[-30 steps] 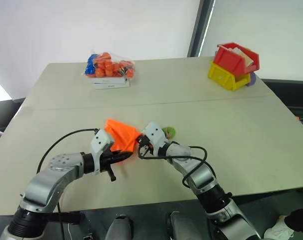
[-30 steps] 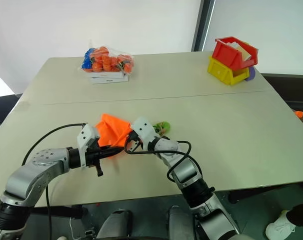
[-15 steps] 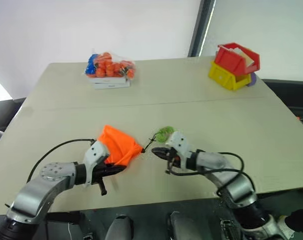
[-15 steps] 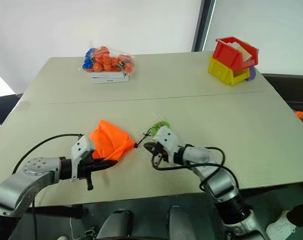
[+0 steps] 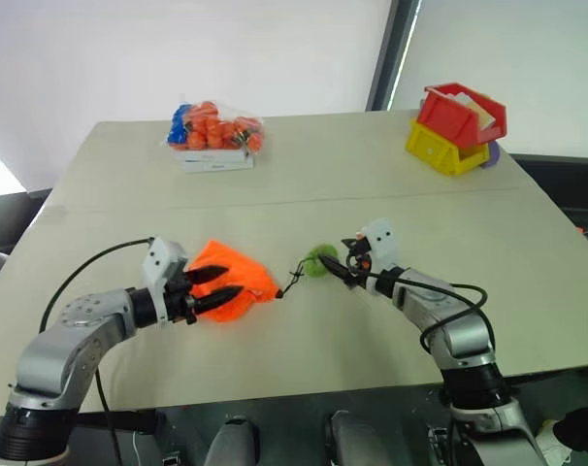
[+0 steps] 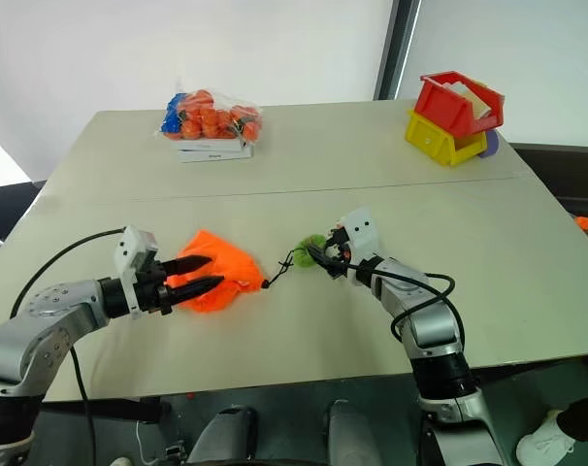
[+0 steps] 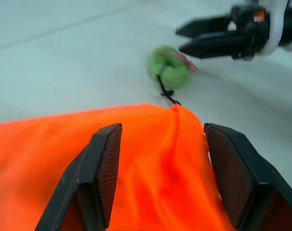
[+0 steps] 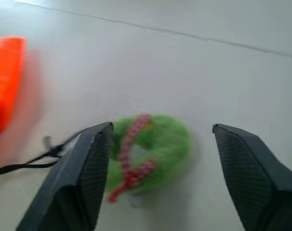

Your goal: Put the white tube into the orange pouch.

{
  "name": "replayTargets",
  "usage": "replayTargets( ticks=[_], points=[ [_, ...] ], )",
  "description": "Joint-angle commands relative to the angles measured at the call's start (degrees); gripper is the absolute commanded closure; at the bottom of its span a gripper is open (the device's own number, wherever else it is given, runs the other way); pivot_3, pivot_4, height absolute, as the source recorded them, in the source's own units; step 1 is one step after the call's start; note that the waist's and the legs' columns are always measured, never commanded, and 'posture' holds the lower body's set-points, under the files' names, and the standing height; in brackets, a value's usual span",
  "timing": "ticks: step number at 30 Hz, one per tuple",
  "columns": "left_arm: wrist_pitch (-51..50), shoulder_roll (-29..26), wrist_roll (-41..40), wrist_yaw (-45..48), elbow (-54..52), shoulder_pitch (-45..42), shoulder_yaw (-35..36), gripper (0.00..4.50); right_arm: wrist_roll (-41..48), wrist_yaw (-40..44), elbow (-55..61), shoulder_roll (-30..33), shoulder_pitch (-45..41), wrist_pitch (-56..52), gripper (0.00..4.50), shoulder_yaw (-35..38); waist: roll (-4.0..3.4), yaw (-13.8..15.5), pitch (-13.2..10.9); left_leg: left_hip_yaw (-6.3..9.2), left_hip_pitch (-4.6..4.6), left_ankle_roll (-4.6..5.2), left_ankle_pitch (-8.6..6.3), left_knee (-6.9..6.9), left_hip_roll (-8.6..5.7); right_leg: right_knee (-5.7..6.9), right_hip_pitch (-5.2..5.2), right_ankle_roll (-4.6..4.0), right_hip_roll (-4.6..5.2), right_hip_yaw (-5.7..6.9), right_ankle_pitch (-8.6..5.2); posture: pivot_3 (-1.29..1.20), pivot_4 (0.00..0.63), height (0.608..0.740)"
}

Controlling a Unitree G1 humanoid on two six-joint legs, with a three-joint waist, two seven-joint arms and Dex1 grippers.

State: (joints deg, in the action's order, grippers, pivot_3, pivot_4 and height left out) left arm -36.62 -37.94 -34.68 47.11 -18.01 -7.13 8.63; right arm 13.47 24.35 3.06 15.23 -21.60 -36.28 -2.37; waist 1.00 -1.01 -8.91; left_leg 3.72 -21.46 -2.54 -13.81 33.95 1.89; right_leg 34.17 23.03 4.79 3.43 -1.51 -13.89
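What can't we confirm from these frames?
- Slim white tube: whether it sits inside the neon-orange fabric pouch; the cloth is opaque in the eye and left wrist views.
- Pouch mouth: cinched or loose, too small in the eye views, and blurred in the left wrist view.
- Green ring tag: blurred in the right wrist view between the open right hand fingers; contact unclear.

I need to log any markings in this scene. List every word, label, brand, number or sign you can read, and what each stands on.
No text can be read anywhere.
White box under the clear bag: a dark mark on its front edge, too small to read.
Green ring tag: a red-pink band across it, too blurred to tell whether it bears lettering.
Orange pouch, red bin, yellow bin: no markings visible.
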Motion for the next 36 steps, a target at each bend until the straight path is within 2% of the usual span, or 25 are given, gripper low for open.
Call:
replayTargets(
  ticks=[1, 6, 7, 9, 14, 20, 26, 30, 32, 34, 36],
  points=[
    [3.9, 1.1, 2.4, -2.3, 1.2, -1.4, 1.2, 1.53, 0.5, -1.8, -1.3, -1.4, -2.6, -1.3, 1.02, 1.3, -0.03, -0.1, 0.0, 0.0, 0.0, 0.0, 0.0, -0.01, 0.0, 0.0, 0.0, 0.01, -0.01, 0.0, 0.0, 0.0, 0.15, 0.74],
    [9.2, 3.3, 7.4, -5.1, 4.4, -2.4, -0.4, 1.53, -0.8, -2.6, -4.5, -2.0, -3.4, -3.0, 1.02, -0.7, -0.03, -0.1, 0.0, 0.02, 0.04, 0.0, 0.0, 0.0, 0.02, 0.06, 0.0, 0.0, -0.06, -0.01, 0.01, 0.0, 0.15, 0.74],
    [9.7, 3.6, 7.7, -5.3, 4.7, -2.4, -0.5, 1.53, -0.6, -2.4, -4.4, -2.1, -3.2, -3.1, 1.25, -0.6, -0.03, -0.1, 0.0, 0.02, 0.04, 0.0, 0.0, 0.0, 0.02, 0.06, 0.0, 0.0, -0.06, -0.01, 0.01, 0.0, 0.15, 0.74],
    [10.4, 4.2, 8.3, -5.8, 5.3, -2.4, -0.4, 1.53, -0.2, -1.5, -3.4, -2.0, -2.6, -3.1, 1.93, -0.8, -0.03, -0.1, 0.0, 0.02, 0.03, 0.0, 0.0, 0.0, 0.02, 0.05, -0.01, 0.0, -0.06, -0.01, 0.01, 0.0, 0.15, 0.74],
    [12.2, 5.6, 9.6, -6.7, 7.1, -2.9, -0.4, 1.53, -0.1, -0.6, -1.3, -1.3, -1.4, -3.0, 4.49, -0.5, -0.02, 0.0, 0.0, 0.02, 0.04, 0.0, 0.0, 0.01, 0.02, 0.06, -0.03, 0.01, -0.06, -0.01, 0.01, 0.0, 0.15, 0.74],
    [12.5, 7.4, 10.0, -7.1, 8.6, -5.6, -1.5, 1.53, 5.2, 2.3, 5.8, -0.3, 1.0, 0.2, 4.49, 5.6, -0.02, 0.1, 0.0, 0.02, 0.04, 0.0, 0.0, 0.08, 0.01, 0.05, -0.1, 0.02, -0.06, -0.01, 0.01, 0.0, 0.15, 0.74],
    [12.9, 8.3, 10.7, -4.8, 10.5, -8.3, -4.1, 1.53, 19.8, 3.5, 14.6, -0.7, 3.5, -1.4, 4.49, 18.3, -0.02, 0.1, 0.0, 0.04, 0.06, 0.0, 0.0, 0.06, 0.03, 0.05, -0.12, 0.06, -0.1, 0.0, -0.01, 0.0, 0.15, 0.74],
    [13.0, 9.4, 10.3, -2.8, 12.7, -11.4, -6.0, 1.53, 25.8, 2.4, 16.7, 0.0, 3.6, -3.1, 4.49, 21.8, -0.02, 0.0, 0.0, 0.05, 0.09, 0.0, 0.0, 0.08, 0.03, 0.05, -0.15, 0.05, -0.1, 0.0, -0.01, 0.0, 0.15, 0.74],
    [11.8, 10.1, 8.5, -1.1, 13.5, -13.1, -6.3, 0.98, 27.0, 2.1, 17.3, 0.3, 3.7, -3.5, 4.5, 21.9, -0.04, 0.0, 0.0, 0.04, 0.08, 0.0, 0.0, 0.07, 0.03, 0.06, -0.14, 0.04, -0.1, -0.01, -0.01, 0.0, 0.15, 0.74],
    [11.4, 10.8, 8.1, 0.6, 14.3, -15.1, -7.5, 0.25, 27.6, 1.8, 17.6, 0.6, 3.9, -3.6, 4.5, 21.4, -0.05, 0.0, 0.0, 0.05, 0.08, 0.0, 0.0, 0.07, 0.03, 0.06, -0.14, 0.04, -0.1, -0.01, -0.01, 0.0, 0.15, 0.74],
    [12.5, 11.5, 9.7, 1.0, 16.0, -17.0, -9.0, 0.07, 27.7, 1.5, 17.5, 0.7, 4.0, -3.5, 4.5, 20.7, -0.05, 0.1, 0.0, 0.05, 0.07, 0.0, 0.0, 0.08, 0.02, 0.04, -0.16, 0.04, -0.1, -0.01, -0.01, 0.0, 0.15, 0.74]
  ],
)
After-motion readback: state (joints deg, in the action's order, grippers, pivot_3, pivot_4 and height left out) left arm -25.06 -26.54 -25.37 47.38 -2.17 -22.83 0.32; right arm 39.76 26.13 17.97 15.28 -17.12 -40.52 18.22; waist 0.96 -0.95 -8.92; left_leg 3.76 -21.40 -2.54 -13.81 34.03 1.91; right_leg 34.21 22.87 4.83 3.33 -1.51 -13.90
